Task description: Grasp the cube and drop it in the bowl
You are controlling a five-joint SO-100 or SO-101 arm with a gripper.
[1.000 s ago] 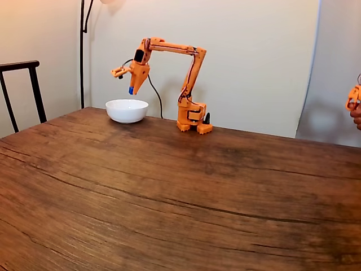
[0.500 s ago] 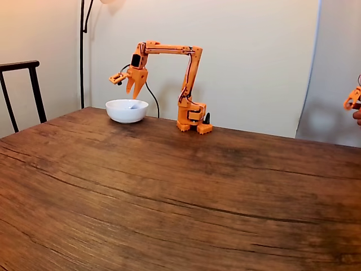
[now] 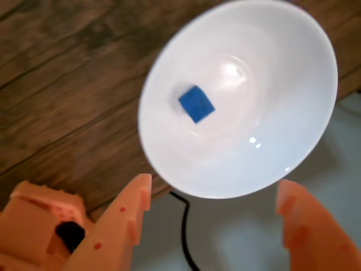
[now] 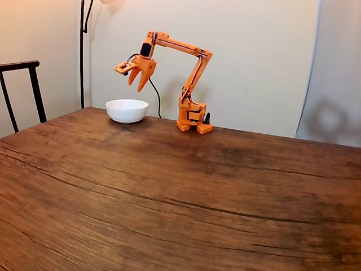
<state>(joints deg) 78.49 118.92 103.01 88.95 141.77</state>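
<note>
In the wrist view, the blue cube [image 3: 197,103] lies inside the white bowl [image 3: 282,113] on the wooden tabletop [image 3: 62,84]. The gripper [image 3: 214,195] is above the bowl, its jaws spread wide and holding nothing.

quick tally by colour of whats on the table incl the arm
blue: 1, the cube, lying inside the bowl
white: 1, the bowl
orange: 1, the arm, its tool open above the bowl
total: 3
</note>
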